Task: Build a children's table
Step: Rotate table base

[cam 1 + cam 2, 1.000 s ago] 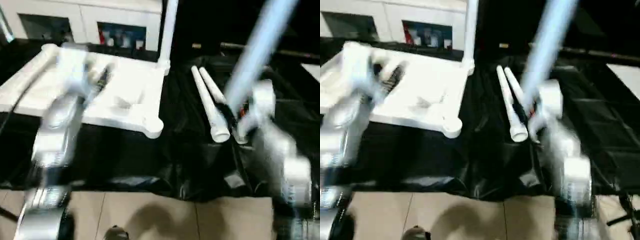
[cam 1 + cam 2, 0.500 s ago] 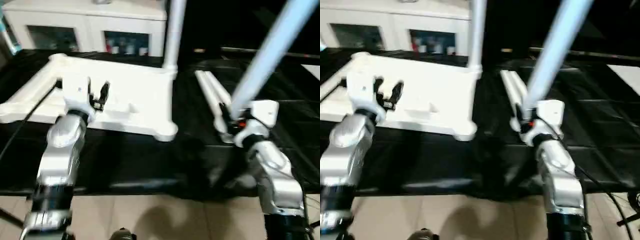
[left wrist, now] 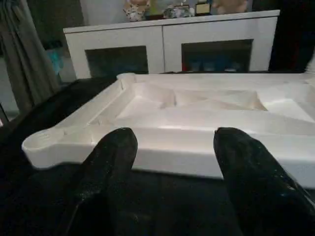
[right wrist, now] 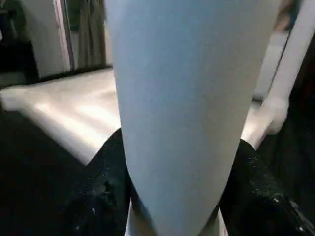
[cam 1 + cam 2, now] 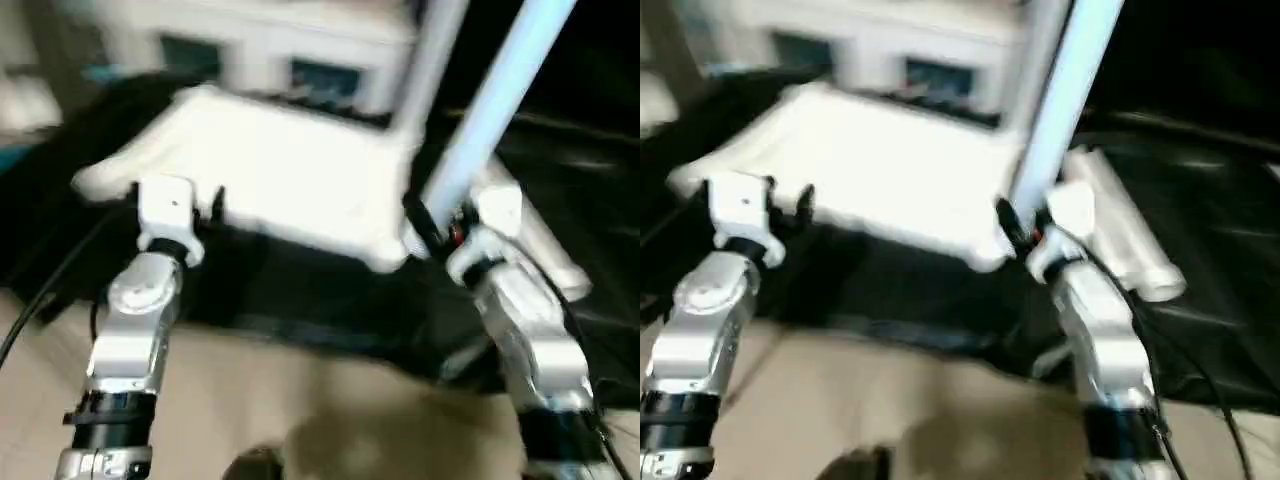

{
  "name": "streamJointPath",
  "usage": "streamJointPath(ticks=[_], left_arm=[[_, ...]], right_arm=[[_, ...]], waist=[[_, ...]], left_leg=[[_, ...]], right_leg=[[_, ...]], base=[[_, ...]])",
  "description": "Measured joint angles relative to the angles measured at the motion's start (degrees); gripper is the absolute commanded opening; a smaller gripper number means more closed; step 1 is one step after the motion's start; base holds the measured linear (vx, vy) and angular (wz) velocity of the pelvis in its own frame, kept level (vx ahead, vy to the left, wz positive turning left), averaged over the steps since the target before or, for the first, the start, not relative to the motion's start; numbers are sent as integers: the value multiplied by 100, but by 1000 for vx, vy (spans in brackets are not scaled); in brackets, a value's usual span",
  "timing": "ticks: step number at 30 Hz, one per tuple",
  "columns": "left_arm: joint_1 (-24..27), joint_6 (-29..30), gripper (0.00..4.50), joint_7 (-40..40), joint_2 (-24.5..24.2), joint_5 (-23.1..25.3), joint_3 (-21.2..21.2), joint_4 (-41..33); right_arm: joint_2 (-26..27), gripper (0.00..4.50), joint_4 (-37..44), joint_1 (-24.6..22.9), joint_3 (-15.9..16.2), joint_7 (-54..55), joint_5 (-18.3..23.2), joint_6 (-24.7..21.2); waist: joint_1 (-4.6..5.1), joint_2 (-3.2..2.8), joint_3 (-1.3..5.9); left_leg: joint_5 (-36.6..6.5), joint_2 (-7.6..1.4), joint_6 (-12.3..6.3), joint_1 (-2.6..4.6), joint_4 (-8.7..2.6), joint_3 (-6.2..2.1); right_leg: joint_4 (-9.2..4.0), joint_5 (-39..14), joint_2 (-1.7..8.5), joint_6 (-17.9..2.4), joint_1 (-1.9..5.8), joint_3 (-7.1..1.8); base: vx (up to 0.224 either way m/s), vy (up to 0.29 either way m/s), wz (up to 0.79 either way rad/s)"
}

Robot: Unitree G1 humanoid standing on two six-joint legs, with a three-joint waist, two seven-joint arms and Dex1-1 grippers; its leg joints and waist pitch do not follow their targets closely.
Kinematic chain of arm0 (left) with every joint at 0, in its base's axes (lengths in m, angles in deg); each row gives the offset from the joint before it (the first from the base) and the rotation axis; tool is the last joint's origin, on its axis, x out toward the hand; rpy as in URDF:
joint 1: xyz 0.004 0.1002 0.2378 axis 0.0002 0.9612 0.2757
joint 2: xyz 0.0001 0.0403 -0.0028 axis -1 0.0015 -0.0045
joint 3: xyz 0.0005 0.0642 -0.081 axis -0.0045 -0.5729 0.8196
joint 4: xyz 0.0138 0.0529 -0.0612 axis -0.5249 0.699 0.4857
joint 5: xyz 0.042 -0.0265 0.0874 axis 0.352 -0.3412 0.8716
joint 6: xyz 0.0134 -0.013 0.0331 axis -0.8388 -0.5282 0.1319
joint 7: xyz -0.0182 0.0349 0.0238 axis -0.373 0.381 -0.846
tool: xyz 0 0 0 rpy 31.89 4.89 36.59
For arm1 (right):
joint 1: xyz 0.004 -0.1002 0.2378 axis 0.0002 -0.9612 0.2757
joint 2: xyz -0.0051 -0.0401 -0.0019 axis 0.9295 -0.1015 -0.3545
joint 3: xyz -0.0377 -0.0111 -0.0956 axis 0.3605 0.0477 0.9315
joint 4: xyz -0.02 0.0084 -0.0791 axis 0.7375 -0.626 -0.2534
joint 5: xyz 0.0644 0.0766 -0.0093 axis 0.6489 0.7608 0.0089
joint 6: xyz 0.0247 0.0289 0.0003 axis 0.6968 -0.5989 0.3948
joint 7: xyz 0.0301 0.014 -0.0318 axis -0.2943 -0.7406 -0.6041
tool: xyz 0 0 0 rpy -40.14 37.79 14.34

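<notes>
The white tabletop lies underside up on black cloth. One white leg stands upright in its far right corner socket. My right gripper is shut on another leg, which slants up and to the right, its low end just right of the near right corner socket. In the right wrist view this leg sits between the fingers. Two more legs lie on the cloth to the right. My left gripper is open and holds nothing, just before the tabletop's near long edge.
A white glass-door cabinet stands behind the tabletop. The black cloth ends at a near edge, with beige floor below it. A grey curtain hangs at the far left.
The camera has swung, shifting the whole picture. My right gripper with its leg now sits closer to the tabletop's near right corner. My left gripper has come back from over the tabletop to its near edge.
</notes>
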State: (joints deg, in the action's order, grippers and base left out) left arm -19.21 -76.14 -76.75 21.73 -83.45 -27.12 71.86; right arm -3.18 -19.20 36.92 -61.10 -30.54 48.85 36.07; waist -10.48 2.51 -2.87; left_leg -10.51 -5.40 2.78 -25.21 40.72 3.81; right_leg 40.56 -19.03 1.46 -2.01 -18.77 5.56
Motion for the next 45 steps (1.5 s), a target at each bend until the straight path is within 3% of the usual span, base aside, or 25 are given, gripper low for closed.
streamJointPath(ticks=[1, 3, 6, 9, 12, 13, 15, 17, 21, 22, 23, 25, 26, 28, 29, 30, 31, 33, 34, 36, 37, 38, 41, 43, 45], left_arm=[[-35, -17, 302, 39, -10, -7, -23, 2], [-70, -25, 302, 134, -27, -27, -52, 72], [-72, -24, 302, 302, -76, -32, -82, 124], [-118, -22, 302, 421, -41, -29, -205, 150], [-163, -26, 302, 465, -22, -30, -261, 189], [-184, -24, 302, 467, -62, -30, -255, 232], [-197, -20, 302, 466, -89, -29, -207, 362], [-202, -21, 302, 468, -57, -27, -199, 391], [-289, -66, 302, 534, 93, -29, -437, 388], [-288, -67, 302, 533, 54, -28, -423, 402], [-285, -68, 302, 526, -19, -28, -343, 439], [-262, -59, 302, 502, -117, -25, -179, 569], [-266, -61, 302, 487, -119, -25, -146, 570], [-279, -67, 302, 484, -73, -25, -156, 559], [-317, -77, 302, 483, -49, -26, -171, 544], [-324, -80, 302, 481, 71, -24, -244, 560], [-313, -81, 302, 501, 163, -26, -397, 553], [-296, -82, 302, 511, 177, -28, -488, 551], [-304, -89, 302, 511, 168, -28, -484, 531], [-298, -98, 302, 506, 122, -28, -423, 483], [-270, -101, 302, 501, 67, -26, -378, 484], [-183, -100, 302, 488, 13, -26, -275, 486], [-145, -87, 302, 448, -42, -20, -99, 514], [-145, -86, 302, 419, -30, -21, -105, 509], [-146, -87, 302, 408, -30, -22, -113, 491]], right_arm=[[0, 191, -2, 3, -9, 5, 1, 6], [60, 191, -72, -47, 13, 8, -3, 5], [151, 191, -35, -114, 20, 37, 5, 27], [113, 191, -36, -248, -8, 127, 23, 34], [110, 191, -34, -284, -10, 134, 47, 43], [142, 191, -22, -279, 7, 131, 46, 46], [176, 191, 15, -272, 33, 122, 45, 54], [146, 191, 18, -275, -3, 127, 45, 81], [-13, 191, 7, -301, -152, 158, 46, 102], [-10, 191, 4, -298, -146, 157, 45, 106], [77, 191, -2, -249, -65, 153, 46, 109], [208, 191, 2, -114, 193, 111, 48, 113], [199, 191, -1, -120, 238, 98, 45, 114], [131, 191, 0, -121, 214, 98, 44, 117], [77, 191, 0, -123, 184, 98, 42, 131], [-34, 191, -17, -171, 144, 90, 24, 140], [-104, 191, -88, -197, 91, 83, -22, 137], [-201, 191, -149, -196, 61, 24, -58, 134], [-217, 191, -142, -195, 70, -6, -60, 136], [-222, 191, -140, -177, 174, -74, -61, 137], [-185, 191, -157, -188, 230, -102, -64, 140], [-72, 191, -168, -180, 440, -142, -68, 125], [-135, 191, -152, -112, 678, -258, -109, 160], [-207, 191, -155, -113, 674, -295, -167, 166], [-219, 191, -158, -127, 694, -371, -223, 176]], waist=[[-1, -60, -26], [129, -118, -83], [270, -115, -93], [324, -138, -143], [515, -313, -186], [573, -312, -192], [778, -113, -98], [838, -73, -21], [783, -298, 84], [782, -324, 117], [865, -260, 134], [897, -225, 145], [899, -177, 166], [996, -8, 186], [1039, 213, 178], [1040, 295, 128], [968, 216, 130], [890, 201, 113], [880, 118, 106], [807, -197, 80], [791, -283, 26], [848, -296, -5], [873, -165, 42], [875, -104, 62], [888, 49, 52]], left_leg=[[-243, -79, -88, 181, -132, -27], [-134, -258, -78, 216, -318, 147], [-114, -250, -88, 298, -387, 219], [-363, -279, -14, 535, -492, 378], [-548, -542, -45, 710, -457, 441], [-544, -510, -42, 721, -470, 437], [-539, -298, -41, 754, -459, 418], [-538, -241, -46, 710, -439, 333], [-385, -433, -242, 417, -358, 284], [-293, -462, -170, 424, -347, 243], [-354, -374, -197, 446, -395, 199], [-409, -222, -221, 496, -442, -33], [-447, -131, -262, 582, -507, -135], [-506, 31, -211, 741, -615, -140], [-579, 183, -133, 814, -600, -55], [-701, 171, -299, 826, -434, 40], [-776, 119, -515, 809, -199, 38], [-762, 121, -486, 575, 216, 25], [-712, 70, -404, 431, 225, 31], [-501, -245, -367, 203, -176, 78], [-268, -355, -318, 212, -150, 90], [-341, -338, -317, 295, -165, 48], [-408, -171, -407, 362, -231, 55], [-438, -82, -443, 413, -275, 149], [-486, 73, -447, 545, -334, 297]], right_leg=[[-18, 53, 7, 5, -28, 54], [-231, 222, -4, -2, -20, 88], [-274, 321, 62, 26, 20, 89], [-503, 298, 211, 68, 231, 229], [-835, 271, 301, 122, 627, 734], [-606, 106, 288, 138, 589, 630], [-396, -6, 324, 129, 592, 129], [-471, 45, 315, 285, 660, 81], [-637, 19, 199, 307, 680, 179], [-656, -8, 173, 332, 687, 202], [-522, -63, 189, 291, 554, 149], [185, -94, 198, 284, 89, 52], [330, -89, 178, 389, -205, -18], [128, 64, 238, 497, -538, -266], [-228, 474, 371, 327, -558, -454], [-174, 555, 344, 286, -497, -503], [-222, 501, 270, 211, -392, -507], [-379, 483, 194, 163, -171, -414], [-466, 476, 227, 152, -61, -167], [-668, 456, 308, 174, 275, 648], [-743, 436, 311, 209, 454, 867], [-651, 295, 289, 178, 479, 795], [273, 84, 162, 40, 29, 131], [299, 127, 177, 223, -291, 15], [68, 279, 206, 337, -556, -151]], base=[[-127, 9, -7], [-159, 43, 1], [-96, 43, -4], [-8, 15, -12], [38, 83, -23], [75, 105, -30], [66, 45, -24], [77, -12, -20], [126, 8, -9], [242, 37, -3], [269, 3, -14], [232, -26, -23], [133, -70, -42], [130, -73, -33], [112, -96, 5], [112, -96, 5], [125, -91, 5], [138, -68, -11], [130, -18, 7], [150, 73, 26], [166, 139, 18], [214, 119, 14], [188, 86, 13], [125, 61, 6], [89, -10, -3]])
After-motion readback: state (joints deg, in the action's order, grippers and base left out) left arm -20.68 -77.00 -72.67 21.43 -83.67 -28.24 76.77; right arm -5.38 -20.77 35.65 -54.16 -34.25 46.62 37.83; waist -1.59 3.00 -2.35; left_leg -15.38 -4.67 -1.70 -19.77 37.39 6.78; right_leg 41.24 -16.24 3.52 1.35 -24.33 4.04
